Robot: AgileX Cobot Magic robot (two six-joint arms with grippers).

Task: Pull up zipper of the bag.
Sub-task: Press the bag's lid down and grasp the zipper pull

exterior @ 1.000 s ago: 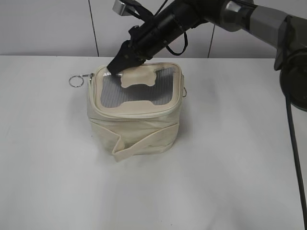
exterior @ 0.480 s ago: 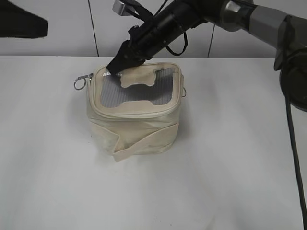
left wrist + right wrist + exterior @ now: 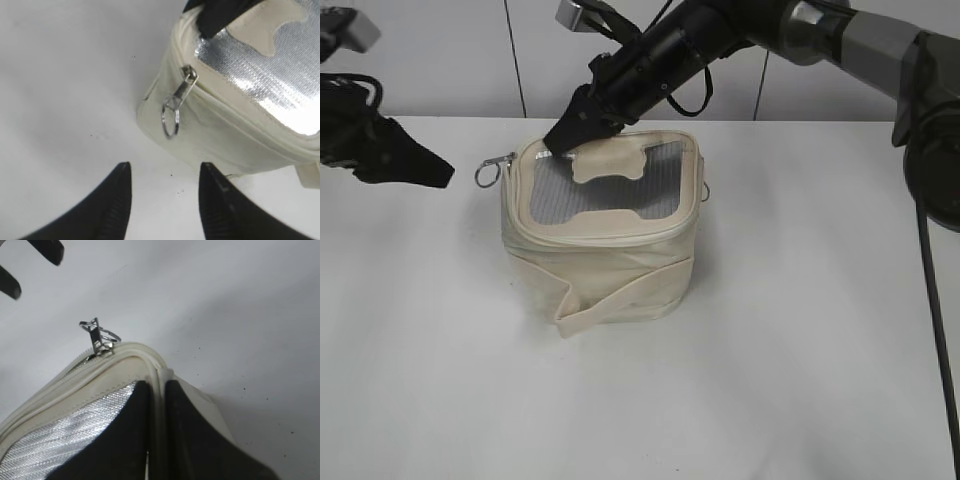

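The cream bag (image 3: 605, 255) stands mid-table, its grey mesh top and cream patch facing up. The zipper (image 3: 595, 232) runs round the top rim. One silver slider with a ring pull (image 3: 488, 172) hangs at the bag's left corner and also shows in the left wrist view (image 3: 171, 112) and the right wrist view (image 3: 99, 335). A second slider (image 3: 703, 192) sits at the right side. My right gripper (image 3: 563, 140) is shut on the bag's back-left rim (image 3: 159, 385). My left gripper (image 3: 438, 172) is open and empty, just left of the ring pull, apart from it (image 3: 165, 172).
The bag rests on a white table (image 3: 800, 330). A white panelled wall (image 3: 440, 55) runs behind it. A folded strap band (image 3: 620, 295) crosses the bag's front. The right arm (image 3: 800, 25) reaches in from the upper right.
My left gripper has come into view from the upper left and moved down toward the ring pull. The ring pull has drooped closer to the bag. The right gripper holds still.
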